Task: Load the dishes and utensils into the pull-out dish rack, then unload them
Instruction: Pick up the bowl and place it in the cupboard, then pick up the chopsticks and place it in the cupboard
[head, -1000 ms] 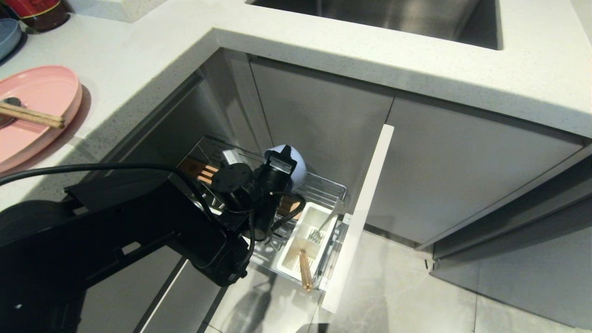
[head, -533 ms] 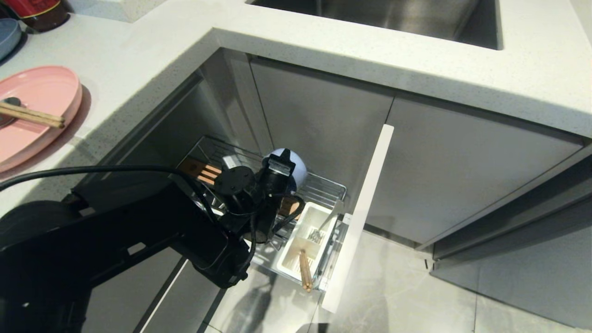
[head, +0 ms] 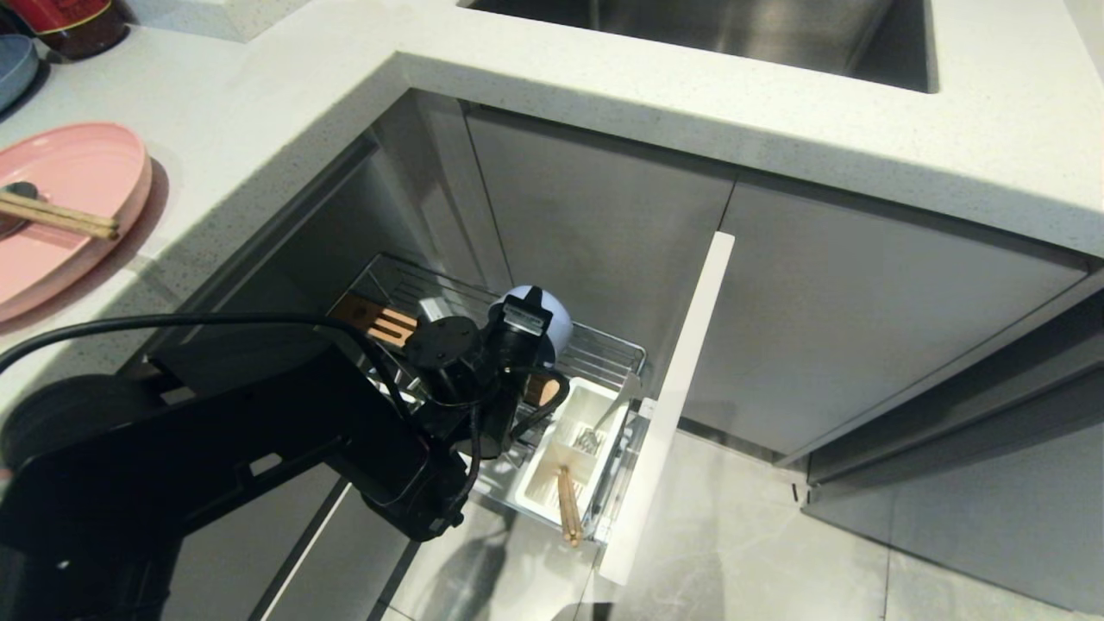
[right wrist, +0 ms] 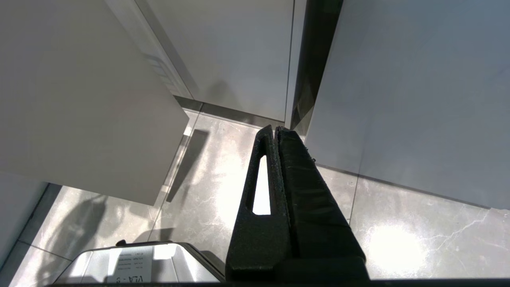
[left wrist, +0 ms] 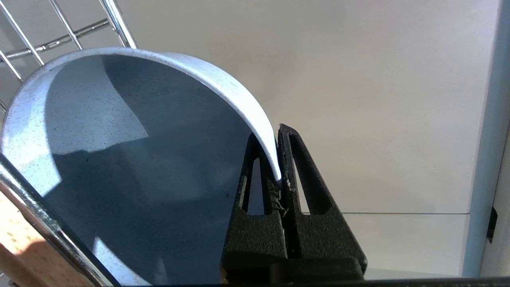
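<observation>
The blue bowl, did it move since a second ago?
Yes. The bowl, pinched at its rim by the left tool, has sunk a little toward the rack, judged against the white panel, which stayed put.

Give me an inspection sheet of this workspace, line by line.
Surface: speckled white counter, sink set into it.
Job's things: light-blue bowl tilted in the pulled-out dish rack; chopsticks in its white cutlery box; pink plate on the counter with a second pair of chopsticks across it.
Clutter: blue-grey dish and dark red container at the counter's far left.
Grippers: left gripper shut on the bowl's rim; right gripper shut, empty, above the floor.
Cables: black cable along the left arm.
Surroundings: grey cabinets, tiled floor.
</observation>
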### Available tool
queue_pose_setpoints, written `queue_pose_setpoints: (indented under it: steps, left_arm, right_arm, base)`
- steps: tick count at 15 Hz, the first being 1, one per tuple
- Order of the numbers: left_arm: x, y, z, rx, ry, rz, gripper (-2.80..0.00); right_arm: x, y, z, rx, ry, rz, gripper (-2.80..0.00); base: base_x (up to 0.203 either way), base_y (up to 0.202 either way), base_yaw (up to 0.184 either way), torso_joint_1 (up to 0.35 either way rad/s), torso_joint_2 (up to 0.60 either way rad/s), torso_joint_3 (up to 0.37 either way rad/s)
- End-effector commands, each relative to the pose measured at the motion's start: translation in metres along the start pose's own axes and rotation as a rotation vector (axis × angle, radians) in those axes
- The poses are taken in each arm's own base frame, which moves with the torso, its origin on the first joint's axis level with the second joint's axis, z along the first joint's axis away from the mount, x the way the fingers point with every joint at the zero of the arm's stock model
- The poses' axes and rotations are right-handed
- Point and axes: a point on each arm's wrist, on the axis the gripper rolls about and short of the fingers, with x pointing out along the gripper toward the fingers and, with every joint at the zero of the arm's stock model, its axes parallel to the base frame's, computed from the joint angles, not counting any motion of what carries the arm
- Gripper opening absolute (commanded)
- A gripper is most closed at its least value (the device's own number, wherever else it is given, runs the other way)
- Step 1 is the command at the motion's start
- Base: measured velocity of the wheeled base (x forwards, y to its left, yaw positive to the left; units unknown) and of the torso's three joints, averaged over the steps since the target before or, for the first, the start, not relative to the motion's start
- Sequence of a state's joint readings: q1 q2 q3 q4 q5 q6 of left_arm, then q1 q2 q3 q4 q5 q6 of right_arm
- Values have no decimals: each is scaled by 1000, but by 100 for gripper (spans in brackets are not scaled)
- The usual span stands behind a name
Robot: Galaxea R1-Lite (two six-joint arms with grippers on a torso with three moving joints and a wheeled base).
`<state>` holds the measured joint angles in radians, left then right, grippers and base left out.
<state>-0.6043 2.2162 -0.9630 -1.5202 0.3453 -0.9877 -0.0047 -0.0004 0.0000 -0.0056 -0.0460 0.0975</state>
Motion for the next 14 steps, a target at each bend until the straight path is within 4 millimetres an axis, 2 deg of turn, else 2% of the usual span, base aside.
queue_pose_setpoints:
  steps: [1, 2, 5, 9, 14]
  left_arm:
    - [0, -3, 2, -8, -10, -13, -280]
    - [0, -4, 3, -7, -11, -14, 0]
    - [-1, -5, 4, -14, -13, -13, 0]
    - [-10, -16, 12, -19, -27, -14, 0]
    - [-24, -40, 34, -25, -80, -11, 0]
  right_arm:
    - [0, 0, 0, 1, -5, 0, -280]
    - [0, 0, 0, 1, -5, 0, -280]
    - [0, 0, 0, 1, -5, 0, -280]
    - [0, 0, 0, 1, -5, 0, -280]
    - [0, 0, 0, 1, -5, 0, -280]
  base:
    - [0, 0, 0, 0, 0, 0]
    - [0, 0, 0, 0, 0, 0]
    - [0, 0, 0, 0, 0, 0]
    - [0, 0, 0, 0, 0, 0]
    - [0, 0, 0, 0, 0, 0]
